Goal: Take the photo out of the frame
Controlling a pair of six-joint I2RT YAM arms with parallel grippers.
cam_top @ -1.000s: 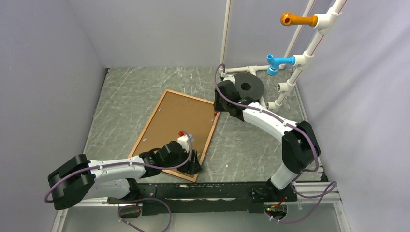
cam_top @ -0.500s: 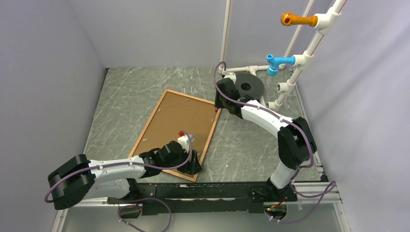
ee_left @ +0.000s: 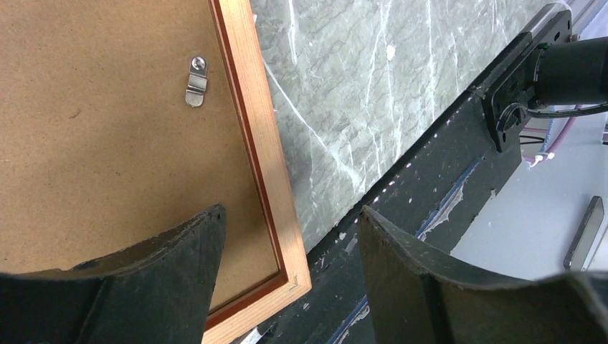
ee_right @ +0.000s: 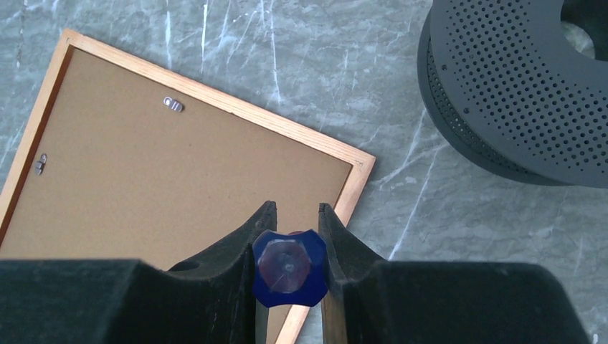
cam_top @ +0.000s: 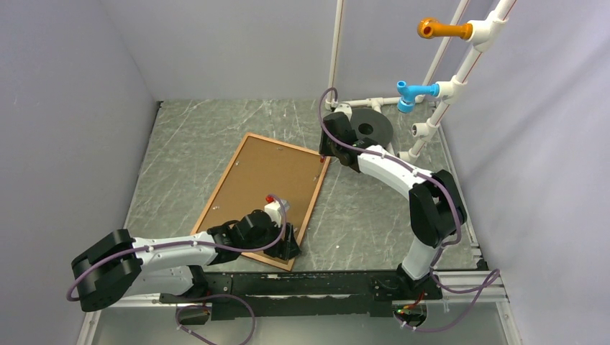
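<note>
The frame (ee_right: 215, 97) lies face down, back board (ee_right: 179, 179) still in; left pincer (ee_left: 290, 215) open, right pincer (ee_right: 295, 208) grips a blue tool (ee_right: 289, 266).

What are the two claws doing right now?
Left claw: open, holding nothing.
Right claw: closed on a blue knob.

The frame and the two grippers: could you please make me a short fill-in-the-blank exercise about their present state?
1. The frame lies flat with its brown backing panel facing ___.
2. The right gripper is shut on a tool handle whose colour is ___.
3. The left gripper hangs over the frame's near corner with its fingers ___.

Missing words: up; blue; open.
</note>
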